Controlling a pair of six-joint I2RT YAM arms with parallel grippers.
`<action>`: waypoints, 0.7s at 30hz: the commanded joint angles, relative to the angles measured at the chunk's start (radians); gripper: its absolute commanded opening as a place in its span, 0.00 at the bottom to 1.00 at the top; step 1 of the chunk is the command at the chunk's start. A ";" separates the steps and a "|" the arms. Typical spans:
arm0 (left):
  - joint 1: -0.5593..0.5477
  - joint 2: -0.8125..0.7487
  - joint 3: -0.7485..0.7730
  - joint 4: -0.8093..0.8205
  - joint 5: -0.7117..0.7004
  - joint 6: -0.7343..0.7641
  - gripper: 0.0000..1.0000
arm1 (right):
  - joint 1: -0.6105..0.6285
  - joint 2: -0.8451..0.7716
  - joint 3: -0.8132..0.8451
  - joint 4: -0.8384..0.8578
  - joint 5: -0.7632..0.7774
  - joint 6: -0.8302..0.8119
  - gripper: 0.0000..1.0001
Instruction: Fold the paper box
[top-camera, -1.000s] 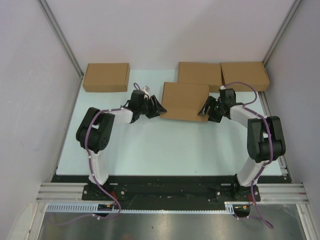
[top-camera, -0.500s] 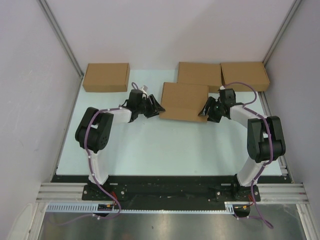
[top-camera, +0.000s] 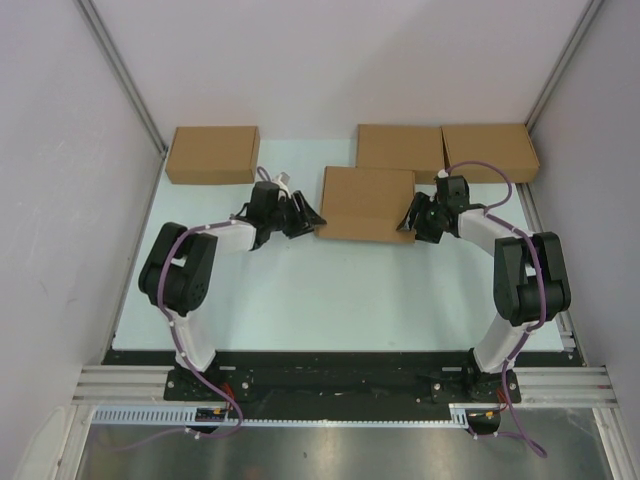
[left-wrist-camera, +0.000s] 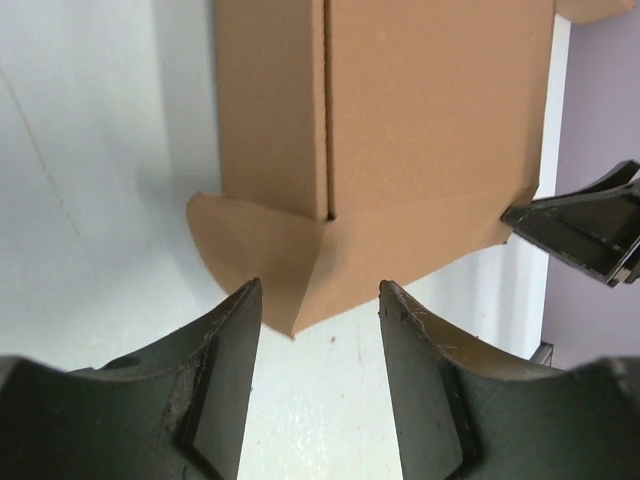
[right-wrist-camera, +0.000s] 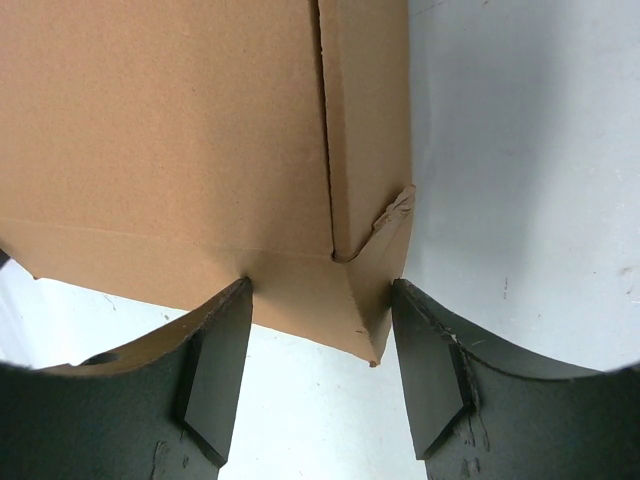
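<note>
Seen from overhead, the paper box (top-camera: 368, 203) lies on the pale worktop (top-camera: 330, 290), just above frame centre. Left end effector (top-camera: 305, 216) and right end effector (top-camera: 410, 222) flank it, fingers apart, each straddling a lower corner flap

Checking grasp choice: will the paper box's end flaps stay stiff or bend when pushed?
The paper box is thin corrugated cardboard, so probably light and apt to slide. Its end flap already shows a crumpled corner, so it likely bends easily along creases.
</note>
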 joint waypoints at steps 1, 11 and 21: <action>0.006 -0.068 -0.062 0.031 0.028 0.021 0.55 | 0.003 -0.025 0.042 0.040 0.043 -0.011 0.61; -0.007 -0.045 -0.021 -0.007 0.013 0.038 0.59 | 0.019 -0.024 0.042 0.042 0.040 -0.010 0.63; 0.016 -0.095 0.051 -0.114 -0.054 0.103 0.64 | 0.022 -0.070 0.057 -0.007 0.086 -0.008 0.84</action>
